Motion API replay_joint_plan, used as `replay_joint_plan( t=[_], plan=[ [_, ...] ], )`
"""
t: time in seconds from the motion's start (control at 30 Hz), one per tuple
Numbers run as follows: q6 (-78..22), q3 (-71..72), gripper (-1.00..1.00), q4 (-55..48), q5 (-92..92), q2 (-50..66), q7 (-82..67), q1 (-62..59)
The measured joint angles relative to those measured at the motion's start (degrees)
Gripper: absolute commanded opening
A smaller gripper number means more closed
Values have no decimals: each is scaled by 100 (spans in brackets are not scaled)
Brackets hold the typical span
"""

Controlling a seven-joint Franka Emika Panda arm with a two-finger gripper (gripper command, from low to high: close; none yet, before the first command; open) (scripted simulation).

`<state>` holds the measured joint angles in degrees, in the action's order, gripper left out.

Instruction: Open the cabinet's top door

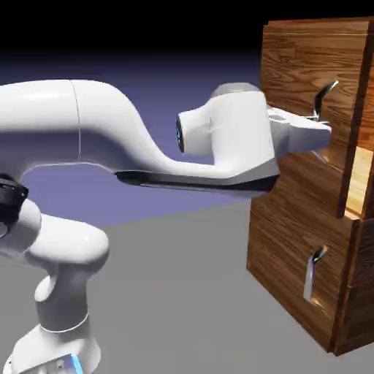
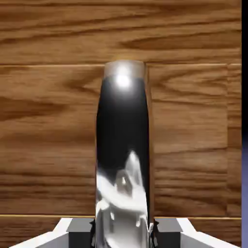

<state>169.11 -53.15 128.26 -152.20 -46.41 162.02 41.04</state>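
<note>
While the cabinet (image 1: 307,190) rises at the right of the exterior view, we see its top door (image 1: 310,69) pulled a little forward of the body, with a strip of lighter wood showing at its right edge. Below it sits the lower panel (image 1: 292,270) with its short straight handle (image 1: 314,274). Our white arm (image 1: 109,139) reaches across from the left to the door's long curved silver handle (image 1: 321,102). In the hand view that handle (image 2: 123,160) stands large and shiny between the two grey fingertips (image 2: 80,227), wood grain all around it. We read the gripper (image 1: 318,131) as pinched onto the handle, its tips touching the metal on either side.
</note>
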Motion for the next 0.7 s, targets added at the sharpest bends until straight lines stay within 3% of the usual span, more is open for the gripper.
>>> replay_joint_plan(
  t=[0.43, 0.7],
  plan=[
    [-1237, 2466, -100, 1872, 2229, -629, -822, -2640],
    [-2280, 4033, -100, 2848, 4210, -1505, -1655, -3564]
  ],
)
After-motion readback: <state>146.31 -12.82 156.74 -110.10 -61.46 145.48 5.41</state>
